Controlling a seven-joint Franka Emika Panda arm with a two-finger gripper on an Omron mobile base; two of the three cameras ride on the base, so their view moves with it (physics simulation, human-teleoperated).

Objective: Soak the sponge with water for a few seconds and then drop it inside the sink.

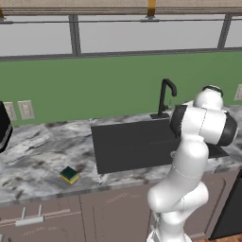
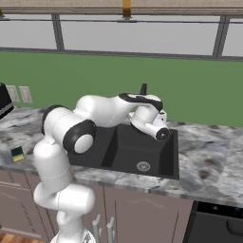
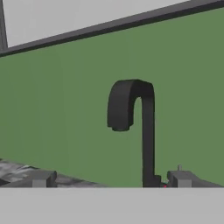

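The sponge [image 1: 69, 175] [image 2: 17, 154], yellow with a dark green top, lies on the marble counter left of the sink [image 1: 132, 144] [image 2: 142, 147], near the front edge. The sink is a dark basin with a round silver drain [image 2: 143, 166]. A black gooseneck faucet [image 1: 165, 97] [image 3: 131, 109] stands behind it. The water is out of view. My gripper [image 3: 111, 181] [image 2: 162, 115] hovers over the back of the basin, pointed at the faucet. It is open wide, nothing is between its fingertips [image 3: 40, 178], and it is far from the sponge.
Two wall outlets [image 1: 26, 109] and a black appliance [image 1: 4, 125] sit at the counter's left end. Marble counter [image 2: 213, 156] extends right of the sink. Cabinet handles [image 1: 29, 220] run below the front edge. A green wall and windows back the counter.
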